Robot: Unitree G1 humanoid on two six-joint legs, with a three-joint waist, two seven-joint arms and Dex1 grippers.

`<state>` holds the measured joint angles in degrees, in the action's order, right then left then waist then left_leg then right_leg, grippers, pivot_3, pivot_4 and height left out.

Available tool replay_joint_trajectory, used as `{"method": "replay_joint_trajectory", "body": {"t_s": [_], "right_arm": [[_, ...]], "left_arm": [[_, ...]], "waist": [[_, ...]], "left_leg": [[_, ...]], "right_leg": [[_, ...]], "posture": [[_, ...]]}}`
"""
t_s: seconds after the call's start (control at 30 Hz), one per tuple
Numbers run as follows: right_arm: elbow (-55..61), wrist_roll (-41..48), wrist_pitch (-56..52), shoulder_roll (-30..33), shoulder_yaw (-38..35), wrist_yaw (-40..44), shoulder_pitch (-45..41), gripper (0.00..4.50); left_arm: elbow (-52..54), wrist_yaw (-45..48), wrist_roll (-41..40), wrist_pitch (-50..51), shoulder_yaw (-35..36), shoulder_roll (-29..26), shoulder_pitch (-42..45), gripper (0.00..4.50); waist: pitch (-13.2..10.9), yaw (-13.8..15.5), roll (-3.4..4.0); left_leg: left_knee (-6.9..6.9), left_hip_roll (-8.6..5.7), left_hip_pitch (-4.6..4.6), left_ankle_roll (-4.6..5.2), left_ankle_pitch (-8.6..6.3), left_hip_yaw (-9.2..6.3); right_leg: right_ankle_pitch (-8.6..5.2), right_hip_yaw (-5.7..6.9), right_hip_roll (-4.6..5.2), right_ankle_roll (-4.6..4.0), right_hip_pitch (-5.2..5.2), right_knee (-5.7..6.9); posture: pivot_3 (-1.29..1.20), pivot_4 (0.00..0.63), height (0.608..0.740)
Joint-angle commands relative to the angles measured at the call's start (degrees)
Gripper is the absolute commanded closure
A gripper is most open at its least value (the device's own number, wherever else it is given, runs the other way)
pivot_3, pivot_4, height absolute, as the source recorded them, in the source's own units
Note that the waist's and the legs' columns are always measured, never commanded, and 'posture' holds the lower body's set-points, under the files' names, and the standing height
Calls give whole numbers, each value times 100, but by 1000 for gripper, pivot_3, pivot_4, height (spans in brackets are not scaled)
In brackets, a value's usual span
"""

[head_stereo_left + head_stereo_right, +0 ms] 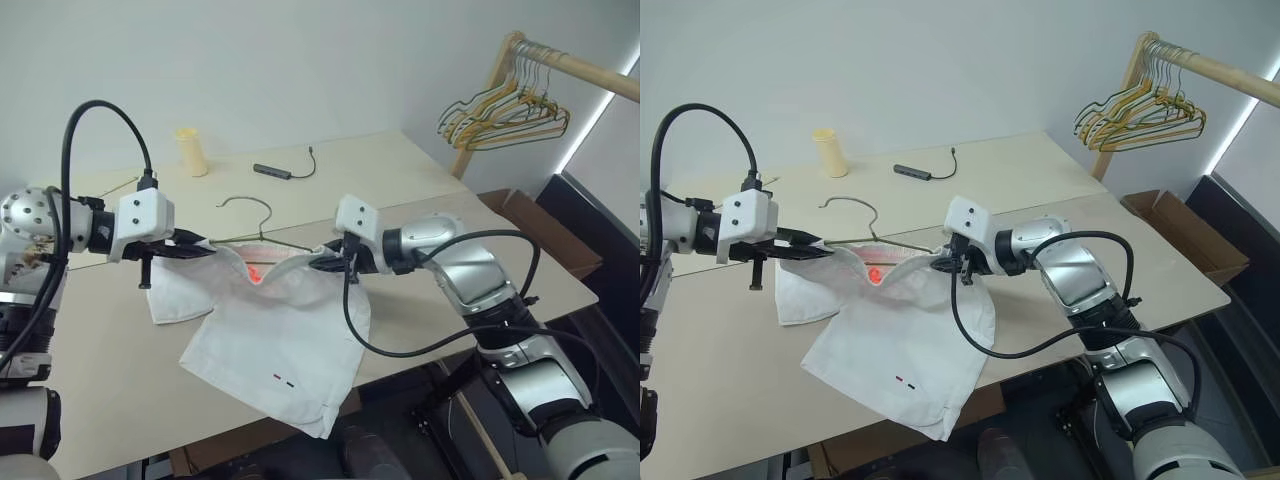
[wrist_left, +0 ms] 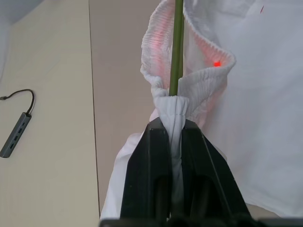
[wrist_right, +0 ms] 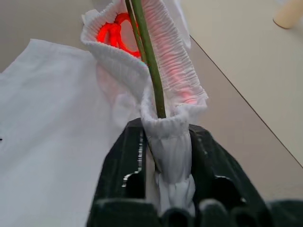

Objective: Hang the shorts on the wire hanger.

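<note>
White shorts (image 1: 270, 345), ribbed waistband glowing pink-red inside, two tiny dark hem marks near edge. Thin olive-green wire hanger (image 1: 262, 230). Beige tabletop (image 1: 420, 185). Pale yellow cup (image 1: 191, 151) far left, dark grey hub (image 1: 272, 172) with black cable. Yellow, orange, green hangers (image 1: 505, 115) on light wooden rail far right.

shorts (image 1: 270, 340): soft matt white cloth | wire hanger (image 1: 262, 222): thin smooth metal | table (image 1: 420, 180): matt
</note>
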<state>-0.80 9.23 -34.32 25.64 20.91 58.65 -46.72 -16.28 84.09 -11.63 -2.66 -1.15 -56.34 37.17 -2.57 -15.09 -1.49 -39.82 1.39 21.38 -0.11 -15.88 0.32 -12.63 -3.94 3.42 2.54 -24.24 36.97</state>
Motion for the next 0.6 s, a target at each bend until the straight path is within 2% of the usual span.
{"method": "replay_joint_trajectory", "body": {"t_s": [0.03,0.2,0.33,0.6], "right_arm": [[193,-3,52,54,-117,0,-114,4407],[194,-32,81,52,-115,-22,-94,4412],[235,-47,52,71,-115,-55,-54,4412],[636,79,-186,346,-308,-145,179,4412]], "left_arm": [[177,44,-212,-38,199,-45,54,4500],[114,166,-239,65,148,-29,105,4500],[5,360,-436,68,219,1,81,3200],[-404,-240,-220,-23,316,54,220,575]], "waist": [[0,-2,0],[0,-1,0],[0,-2,0],[0,2,0]], "left_leg": [[0,0,0,0,0,0],[0,0,0,0,0,0],[0,0,1,0,0,0],[0,0,0,0,0,0]], "right_leg": [[0,0,0,0,0,0],[0,0,0,0,0,1],[0,0,0,0,-1,0],[0,0,0,0,0,0]], "posture": [[-195,0,740],[-195,0,740],[-201,0,740],[-212,0,740]]}}
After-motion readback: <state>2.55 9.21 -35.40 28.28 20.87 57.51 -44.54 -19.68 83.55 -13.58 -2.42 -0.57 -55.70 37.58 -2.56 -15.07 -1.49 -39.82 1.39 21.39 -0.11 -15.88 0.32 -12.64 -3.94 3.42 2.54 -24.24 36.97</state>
